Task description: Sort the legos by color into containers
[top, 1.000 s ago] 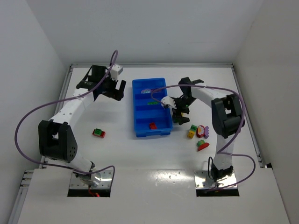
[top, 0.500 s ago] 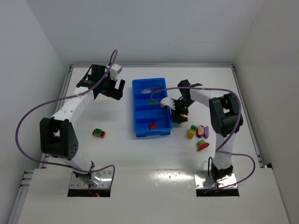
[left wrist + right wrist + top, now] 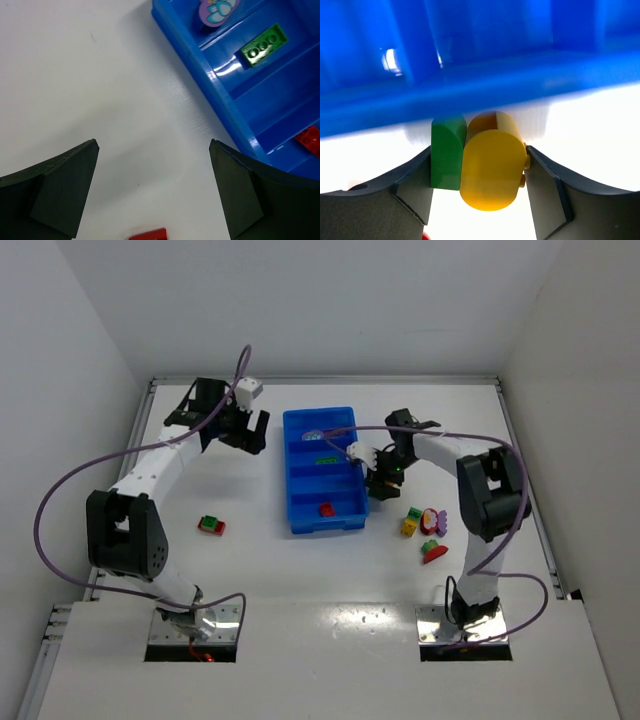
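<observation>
My right gripper (image 3: 477,165) is clamped on two pieces pressed side by side: a green block (image 3: 447,152) with a bevelled top and a glossy yellow piece (image 3: 491,167) with a rounded, barrel-like body. Both are smooth hard plastic. They hang just outside the right wall of the tray (image 3: 470,95), whose shiny blue face fills the wrist view behind them, out of focus. From above, this gripper (image 3: 383,483) sits against the tray's right side, level with its nearer compartments.

My left gripper (image 3: 155,200) is spread wide and holds nothing. Its dark matte fingers (image 3: 50,195) hover over the white table (image 3: 270,570) left of the tray's far corner.

Inside the tray, a purple rounded piece (image 3: 216,10) lies in the farthest compartment, a flat studded green brick (image 3: 263,44) in the next, and a red piece (image 3: 307,140) in the nearest.

A red-and-green piece (image 3: 211,525) lies well to the tray's left. Right of the tray's near corner are a yellow-and-green block (image 3: 412,522), a rounded red-and-purple piece (image 3: 432,521) and a red wedge (image 3: 435,556).
</observation>
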Controlling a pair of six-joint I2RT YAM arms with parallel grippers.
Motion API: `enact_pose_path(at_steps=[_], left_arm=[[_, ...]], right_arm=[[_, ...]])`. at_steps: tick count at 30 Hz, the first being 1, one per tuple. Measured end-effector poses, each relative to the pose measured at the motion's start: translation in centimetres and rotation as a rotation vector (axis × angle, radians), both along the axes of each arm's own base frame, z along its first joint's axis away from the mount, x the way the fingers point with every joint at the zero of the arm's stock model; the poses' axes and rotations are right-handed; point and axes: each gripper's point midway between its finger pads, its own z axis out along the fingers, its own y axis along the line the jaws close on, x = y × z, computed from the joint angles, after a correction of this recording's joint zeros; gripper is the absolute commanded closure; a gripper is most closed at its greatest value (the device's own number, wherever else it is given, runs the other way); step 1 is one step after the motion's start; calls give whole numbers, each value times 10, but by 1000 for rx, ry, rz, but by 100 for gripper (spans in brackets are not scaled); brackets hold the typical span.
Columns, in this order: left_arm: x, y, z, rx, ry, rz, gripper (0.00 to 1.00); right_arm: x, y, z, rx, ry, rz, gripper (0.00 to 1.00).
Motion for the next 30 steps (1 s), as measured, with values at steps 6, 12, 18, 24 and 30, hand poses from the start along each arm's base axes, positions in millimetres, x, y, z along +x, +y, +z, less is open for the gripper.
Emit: enact_pose_path(at_steps=[6, 12, 18, 24, 30], left_arm=[[-18, -14, 14, -123, 2, -72, 0], [-44, -49, 40, -340, 42, -191, 0], [-58, -87, 55, -546, 178, -266, 2], [-64, -115, 81, -603, 185, -320, 2], [-61, -116, 81, -604, 190, -288, 2]], right_arm=[[-3, -16, 65, 69, -136, -90, 67], [6, -18, 155, 180, -385, -160, 67], [7, 20, 185, 312, -446, -111, 66], [9, 66, 180, 370, -389, -21, 66], [10, 125, 195, 428, -389, 101, 66]])
